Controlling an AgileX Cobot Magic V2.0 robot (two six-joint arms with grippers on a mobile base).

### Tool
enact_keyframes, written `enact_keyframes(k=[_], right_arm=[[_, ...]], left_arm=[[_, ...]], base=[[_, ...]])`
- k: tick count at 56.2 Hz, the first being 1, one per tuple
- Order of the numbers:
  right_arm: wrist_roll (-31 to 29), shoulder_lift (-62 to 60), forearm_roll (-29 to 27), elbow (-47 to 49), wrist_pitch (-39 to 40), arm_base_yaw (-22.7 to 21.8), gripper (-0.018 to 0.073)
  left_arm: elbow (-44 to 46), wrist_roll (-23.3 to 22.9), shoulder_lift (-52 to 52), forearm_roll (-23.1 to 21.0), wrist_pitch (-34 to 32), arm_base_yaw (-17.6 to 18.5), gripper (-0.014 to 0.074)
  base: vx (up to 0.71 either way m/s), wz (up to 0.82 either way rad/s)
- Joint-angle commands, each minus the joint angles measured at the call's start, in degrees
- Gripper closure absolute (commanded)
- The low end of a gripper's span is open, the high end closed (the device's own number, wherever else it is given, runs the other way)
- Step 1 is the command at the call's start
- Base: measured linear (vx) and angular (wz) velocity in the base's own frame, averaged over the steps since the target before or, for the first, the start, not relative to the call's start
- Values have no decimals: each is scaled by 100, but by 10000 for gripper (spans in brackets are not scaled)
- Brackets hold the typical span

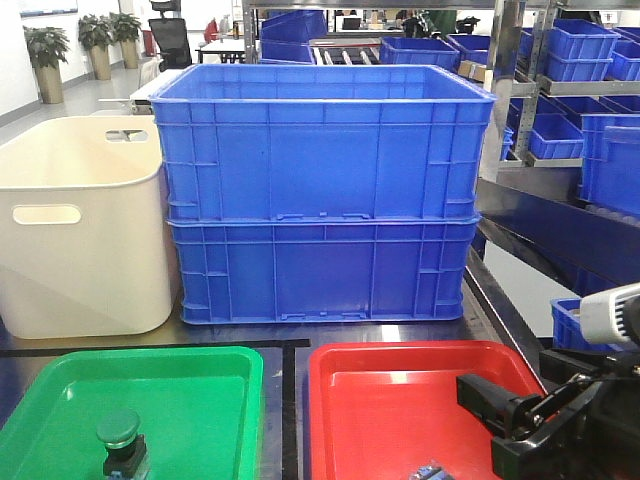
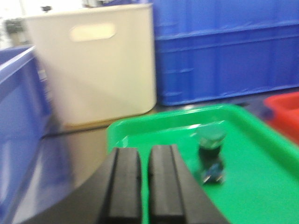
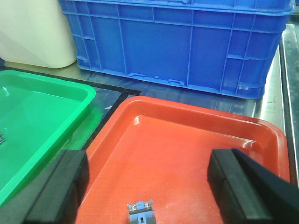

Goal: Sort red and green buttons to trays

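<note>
A warehouse room with shelving full of blue bins and potted plants far back frames a dark, reflective table (image 1: 400,332). At its back stand two stacked blue crates (image 1: 320,195), the landmark here. Beside the crates, on the left in the front view, sits a cream tub (image 1: 75,225) with handle slots.

In front of the crates lie the two trays, side by side with a narrow gap. The green tray (image 1: 200,385) is glossy, shallow, with rounded corners and a raised rim; it lies in front of the crates' left half and the tub. The red tray (image 1: 390,400) is its twin in shape, in front of the crates' right half.

A green button (image 1: 120,440) stands upright inside the green tray: a round domed green cap on a dark blocky body with a bluish part at its base. In the red tray, away from its rims, lies a small grey and blue part (image 3: 140,211); its cap is not visible, so its colour cannot be told.

The left gripper (image 2: 144,186) hovers over the green tray's near rim, pads nearly together, holding nothing. The right gripper (image 3: 149,182) hangs over the red tray, jaws spread wide, empty.
</note>
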State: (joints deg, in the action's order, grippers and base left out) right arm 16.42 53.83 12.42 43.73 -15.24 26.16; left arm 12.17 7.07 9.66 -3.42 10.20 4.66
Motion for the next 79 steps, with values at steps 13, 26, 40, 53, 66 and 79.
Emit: enact_keyframes(k=[13, 26, 40, 53, 66, 79], right_arm=[[-41, -74, 44, 167, 403, 11, -25], [-41, -74, 44, 167, 403, 11, -25], [-41, -74, 44, 167, 403, 11, -25], [-41, -74, 44, 167, 403, 11, -25], [-88, -490, 176, 167, 154, 11, -25], [-88, -2116, 200, 38, -1494, -61, 15]], left_arm=[[-1272, -427, -1067, -1, -628, -444, 582], [-1256, -451, -1054, 5, -413, -444, 587], [-1256, -451, -1054, 5, -413, -444, 587], [-1256, -451, -1054, 5, -413, -444, 587], [-1256, -451, -1054, 5, -413, -444, 587], [-1256, -451, -1054, 5, -413, -444, 587]], base=[[0, 0], [0, 0], [0, 0], [0, 0], [0, 0], [0, 0]])
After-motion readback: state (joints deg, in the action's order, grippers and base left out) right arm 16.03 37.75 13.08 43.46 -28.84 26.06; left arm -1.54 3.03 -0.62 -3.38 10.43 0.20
